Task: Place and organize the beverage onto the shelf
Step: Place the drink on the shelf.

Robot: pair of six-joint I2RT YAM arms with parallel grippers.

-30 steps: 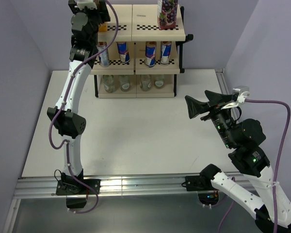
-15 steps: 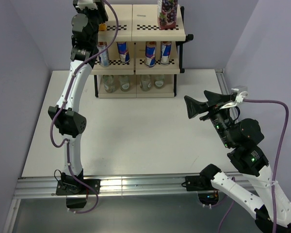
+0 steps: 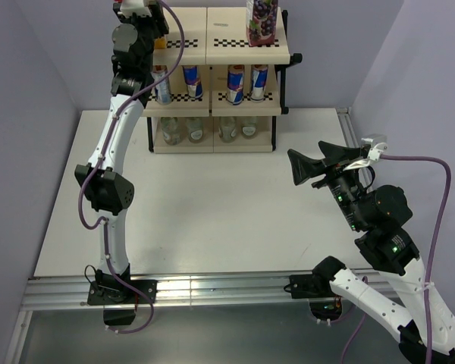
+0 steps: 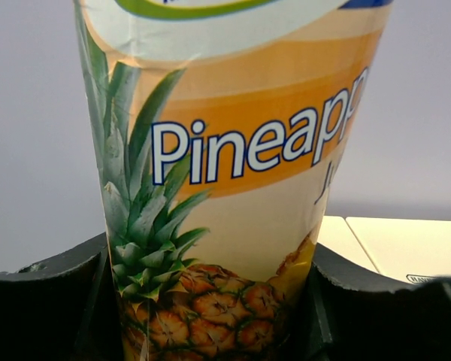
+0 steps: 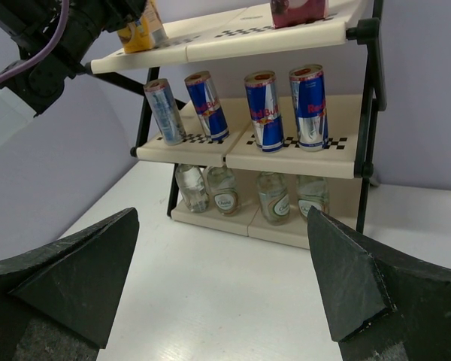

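Observation:
The yellow pineapple carton [image 4: 233, 150] fills the left wrist view, upright, with my left gripper [image 4: 210, 301] shut on its lower part, one finger against each side. It stands at the top tier's left end [image 5: 139, 30] of the cream shelf [image 3: 212, 47], my left gripper [image 3: 150, 23] reaching in from the left. The purple grape carton [image 3: 262, 19] stands on the top tier's right half. Several slim cans [image 3: 193, 82] line the middle tier and several small clear bottles [image 3: 197, 130] the bottom tier. My right gripper [image 3: 312, 163] hangs open over the table, right of the shelf, holding nothing.
The shelf's black tube frame [image 5: 367, 105] runs down its right side. White table [image 3: 212, 205] lies between the shelf and the arm bases. Lilac walls close in left, right and behind. A metal rail [image 3: 212, 288] runs along the near edge.
My left wrist has shifted slightly at the shelf's top left corner, still around the pineapple carton. The right arm has barely moved.

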